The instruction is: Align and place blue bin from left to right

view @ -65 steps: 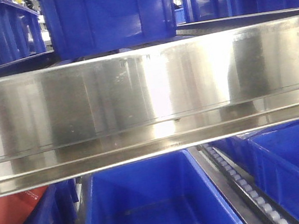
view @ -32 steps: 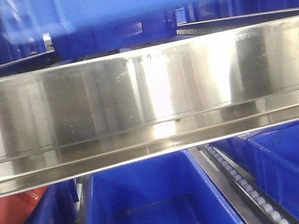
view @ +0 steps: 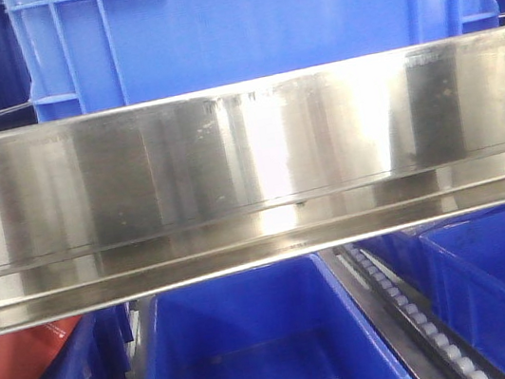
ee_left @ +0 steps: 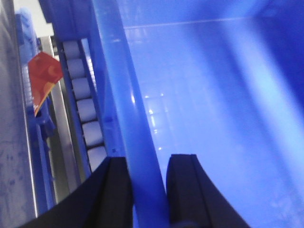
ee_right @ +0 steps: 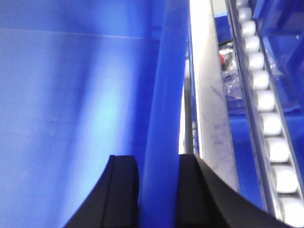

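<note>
Standing upright, blue bin (view: pixel 255 21) runs lengthwise along the rail (view: pixel 250 171)

A shiny steel shelf rail (view: pixel 250 175) runs across the front view. Below it, a roller track (view: pixel 418 327) goes from near to far, and a red package (view: pixel 16 366) lies at the lower left.

Bright overall, with a white glare patch on the steel rail (view: pixel 249 166) and a blown-out streak on the blue bin (view: pixel 254 16); soft, hazy and bluish in both wrist views, with black fingers (ee_left: pixel 185 190) blurred close up
</note>
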